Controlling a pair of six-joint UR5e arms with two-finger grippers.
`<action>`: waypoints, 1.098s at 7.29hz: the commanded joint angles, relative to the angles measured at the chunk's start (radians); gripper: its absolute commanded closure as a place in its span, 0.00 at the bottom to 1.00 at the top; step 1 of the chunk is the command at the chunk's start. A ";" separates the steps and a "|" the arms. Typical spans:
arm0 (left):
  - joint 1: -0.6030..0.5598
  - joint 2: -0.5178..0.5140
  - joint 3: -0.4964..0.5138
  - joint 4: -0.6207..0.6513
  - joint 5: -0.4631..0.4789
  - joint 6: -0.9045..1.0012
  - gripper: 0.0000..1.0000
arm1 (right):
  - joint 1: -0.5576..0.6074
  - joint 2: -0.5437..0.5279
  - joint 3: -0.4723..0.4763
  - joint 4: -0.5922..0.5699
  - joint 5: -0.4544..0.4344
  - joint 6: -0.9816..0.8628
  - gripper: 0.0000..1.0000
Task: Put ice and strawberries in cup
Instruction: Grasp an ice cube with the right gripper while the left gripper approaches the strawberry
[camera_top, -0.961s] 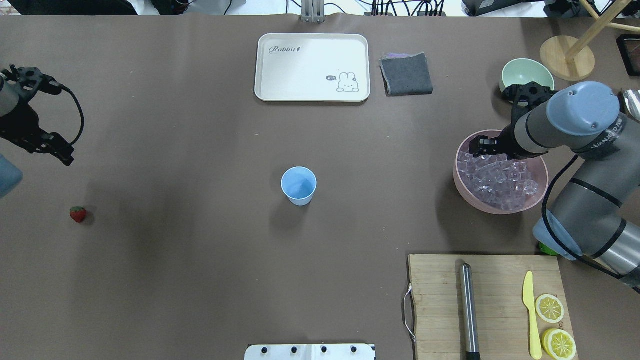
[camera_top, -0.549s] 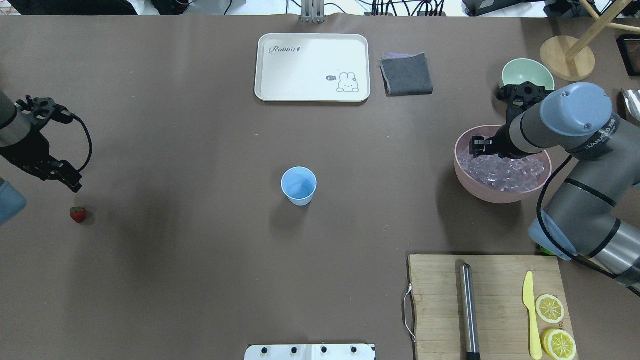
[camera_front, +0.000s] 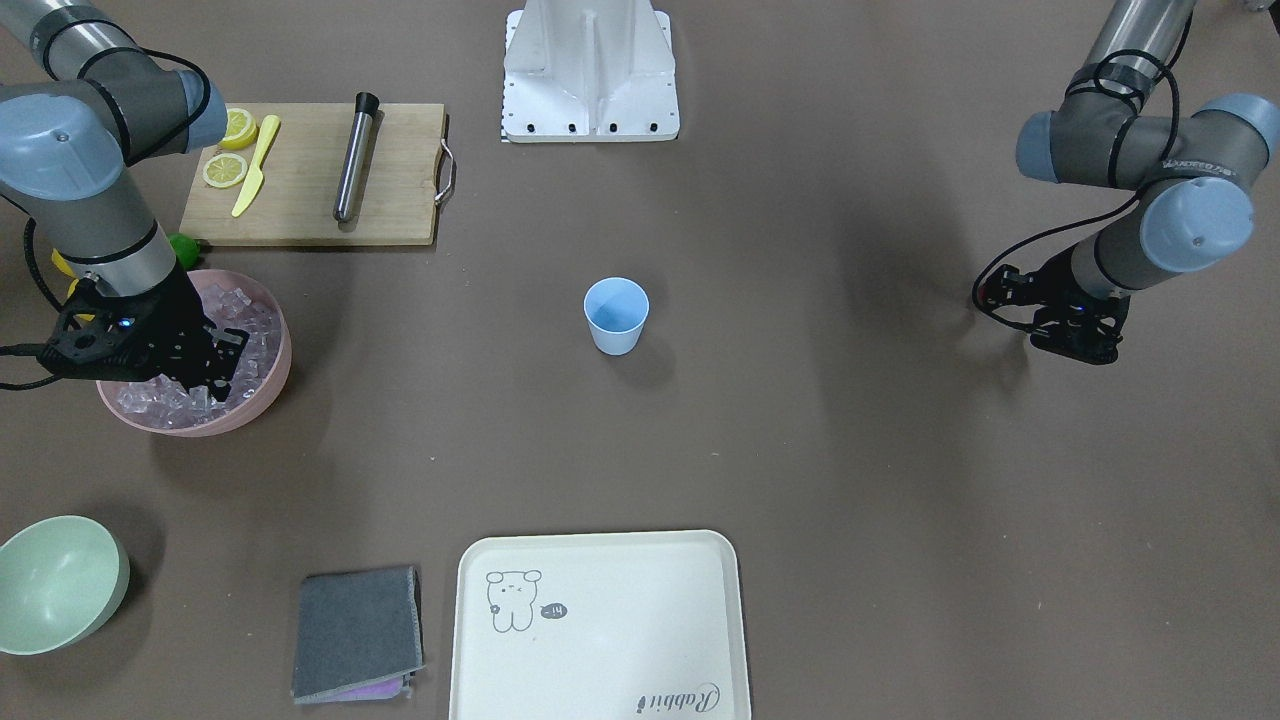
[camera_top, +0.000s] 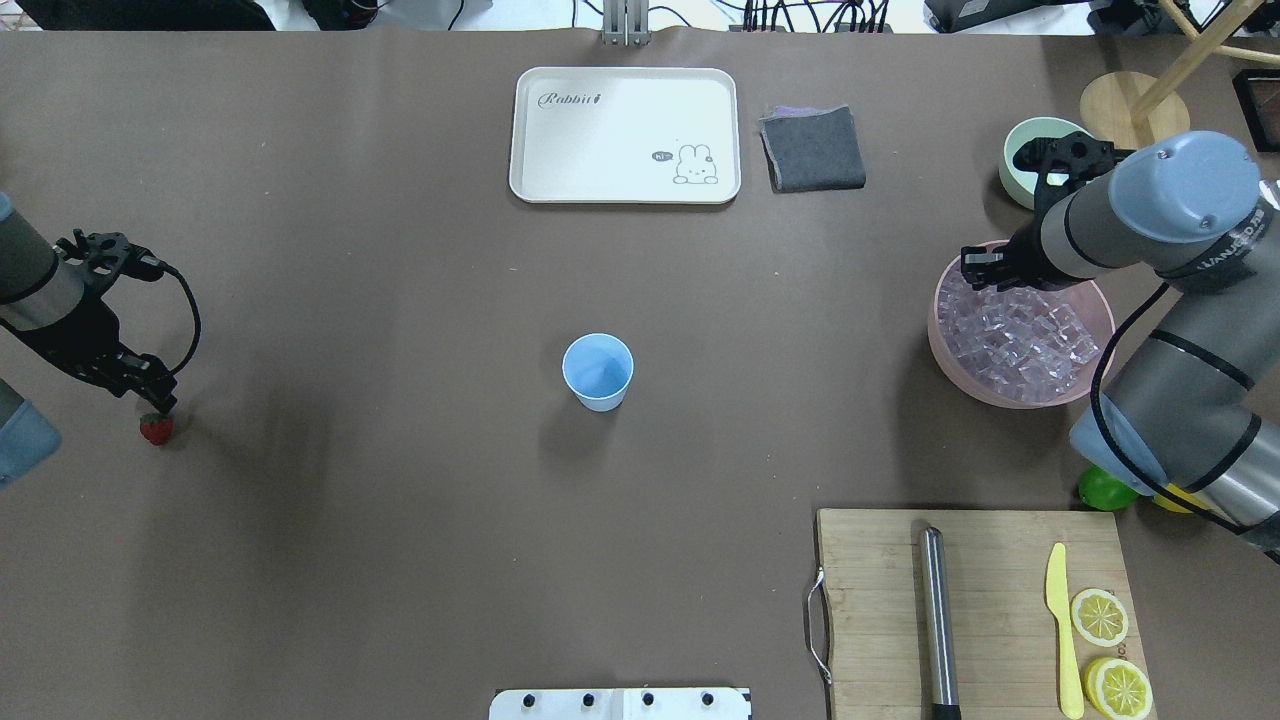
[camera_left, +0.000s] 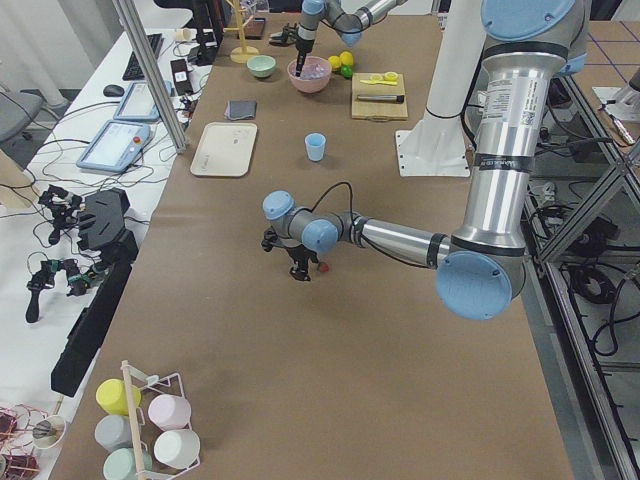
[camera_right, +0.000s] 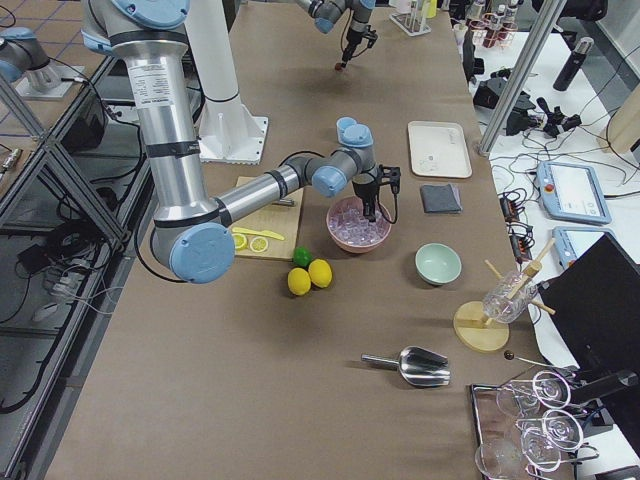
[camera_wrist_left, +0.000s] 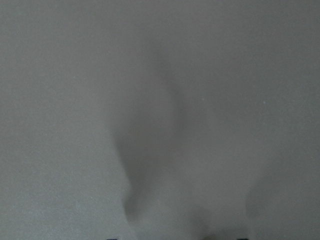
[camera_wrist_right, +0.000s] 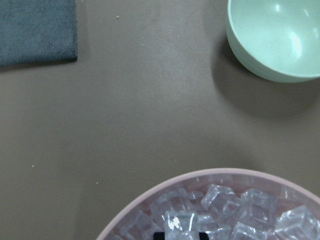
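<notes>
The light-blue cup (camera_top: 598, 370) stands upright mid-table, also in the front view (camera_front: 616, 313). The red strawberry (camera_top: 156, 430) lies at the table's left side. My left gripper (camera_top: 150, 392) hangs open just above and beside it; its wrist view shows only bare table. The ice (camera_top: 1030, 340) fills the pink bowl (camera_top: 985, 397) at the right. My right gripper (camera_top: 982, 267) is down in the ice at the bowl's far-left rim. In its wrist view one ice cube (camera_wrist_right: 180, 222) sits between the fingertips, which look shut on it.
A white rabbit tray (camera_top: 620, 130) and grey cloth (camera_top: 812, 148) lie at the far side. A pale green bowl (camera_top: 1020, 160) is just behind the right gripper. A cutting board (camera_top: 990, 560) with steel rod (camera_top: 937, 610), yellow knife (camera_top: 1062, 620) and lemon slices (camera_top: 1100, 617) is near right.
My left gripper has moved down and nearer to the strawberry. My right gripper has shifted right and farther back in the ice, and the pink bowl has slid with it.
</notes>
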 joint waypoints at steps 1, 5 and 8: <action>-0.001 0.025 -0.018 -0.001 -0.050 -0.001 0.30 | 0.016 0.008 0.009 -0.004 0.008 -0.002 1.00; 0.000 0.060 -0.033 -0.001 -0.083 0.000 0.25 | 0.022 0.008 0.017 -0.004 0.007 -0.002 1.00; 0.007 0.043 -0.024 0.002 -0.078 -0.003 0.84 | 0.024 0.008 0.017 -0.002 0.003 -0.007 1.00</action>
